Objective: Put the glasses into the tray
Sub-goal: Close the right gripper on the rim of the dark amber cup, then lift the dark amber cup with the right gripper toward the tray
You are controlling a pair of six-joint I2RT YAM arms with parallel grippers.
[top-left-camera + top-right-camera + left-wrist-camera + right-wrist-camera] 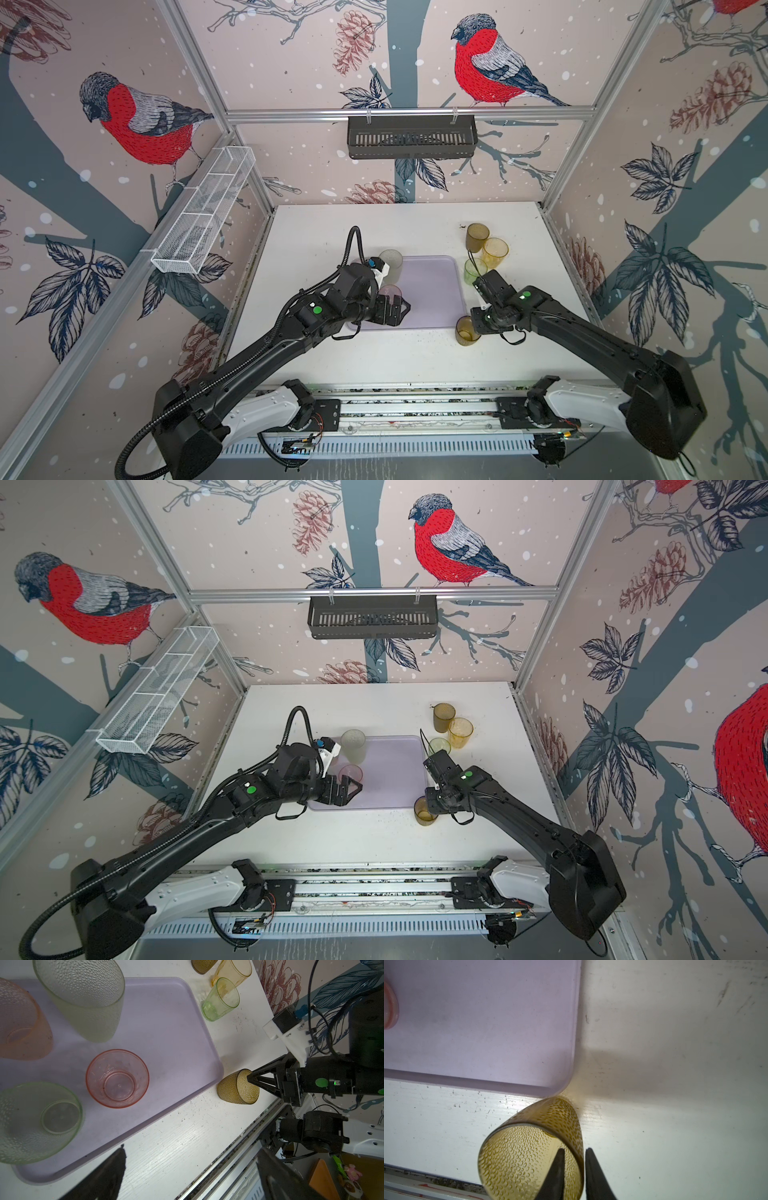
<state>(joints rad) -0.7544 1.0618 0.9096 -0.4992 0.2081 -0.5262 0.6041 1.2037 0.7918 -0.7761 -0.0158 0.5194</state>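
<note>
The lavender tray lies mid-table. In the left wrist view it holds a frosted pale glass, a dimpled pink glass, a smooth pink glass and a dimpled green glass. A dimpled amber glass stands on the table at the tray's near right corner. My right gripper is closing on its wall, one finger inside and one outside. Right of the tray stand a bright green glass, a yellow glass and an olive-brown glass. My left gripper hangs open and empty over the tray's near left part.
A black slotted basket hangs on the back wall and a white wire basket on the left wall. The arms' mounting rail runs along the table's front edge. Patterned walls close in three sides.
</note>
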